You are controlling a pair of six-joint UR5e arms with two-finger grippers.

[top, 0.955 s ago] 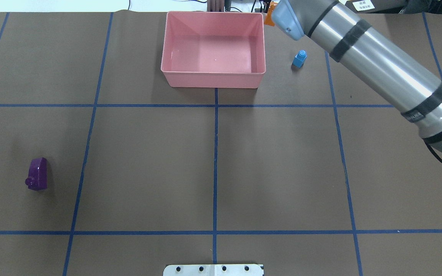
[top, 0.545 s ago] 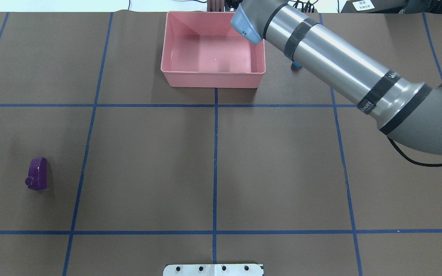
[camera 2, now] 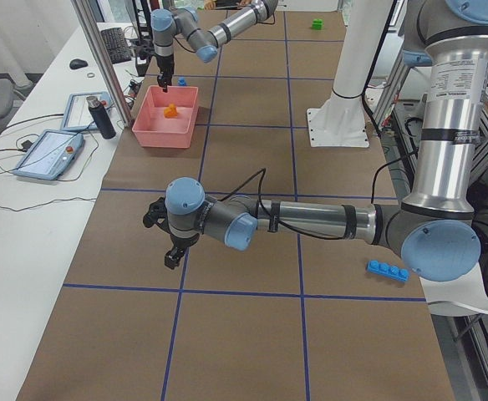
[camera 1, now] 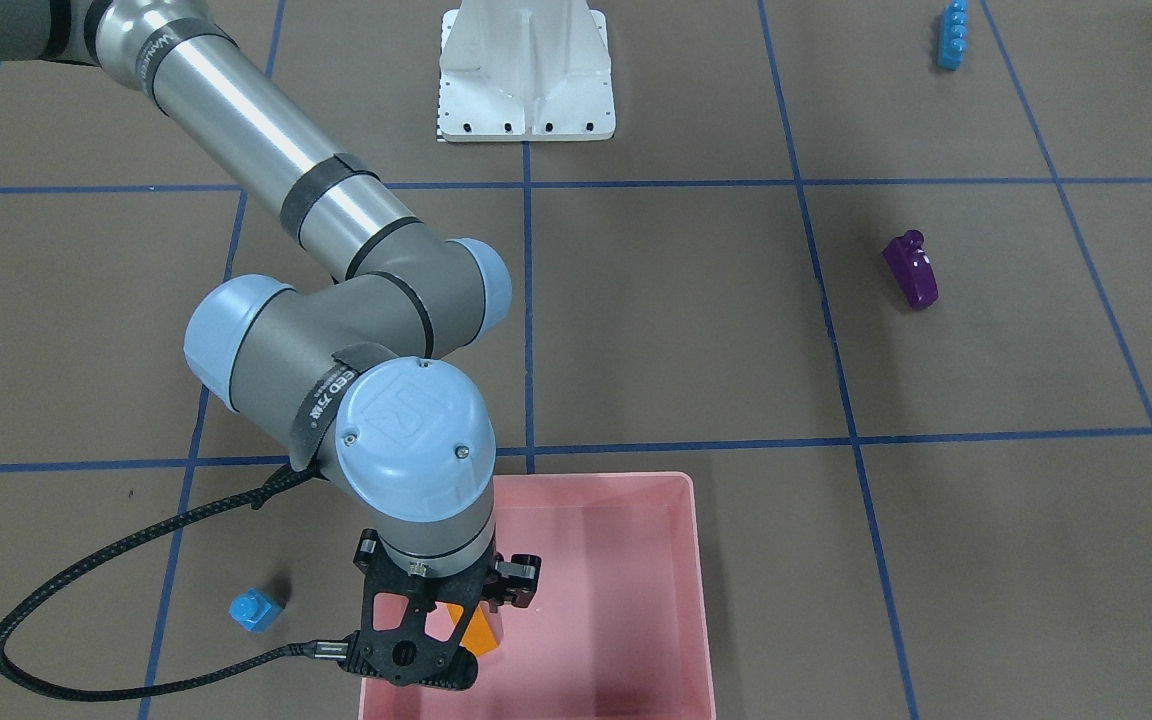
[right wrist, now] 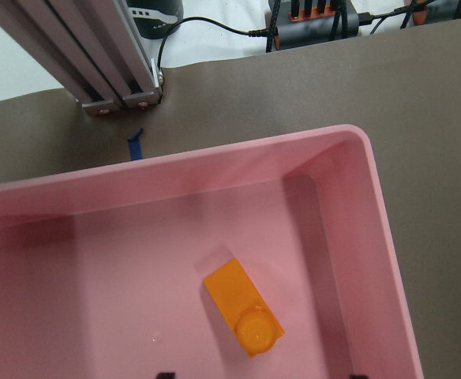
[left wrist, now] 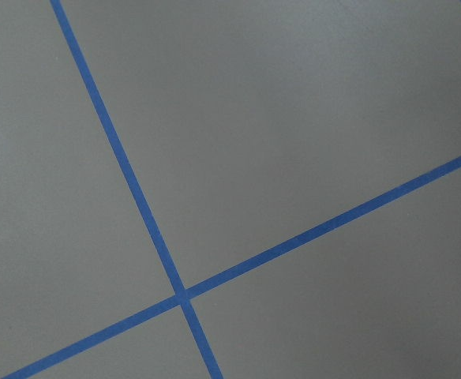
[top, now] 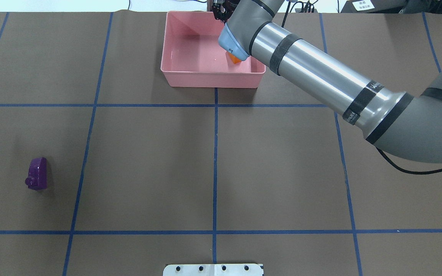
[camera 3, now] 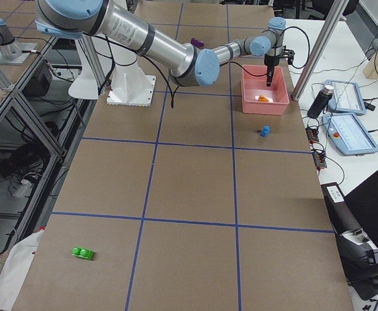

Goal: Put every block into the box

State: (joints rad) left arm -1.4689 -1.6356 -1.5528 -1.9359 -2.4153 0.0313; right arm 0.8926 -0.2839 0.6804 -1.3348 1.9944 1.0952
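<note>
Drop-off step, looks done: orange block lies free on the pink box floor, near its right wall. It is a glossy rectangular brick, upright and diagonal, with one round stud at the end. Right gripper hangs above it, fingers spread, nothing held. Left gripper is over bare table; its finger state can't be told. Next is probably to lift clear of the rim and go for the small blue cube beside the box. Purple block, long blue four-stud and green two-stud are still out.
</note>
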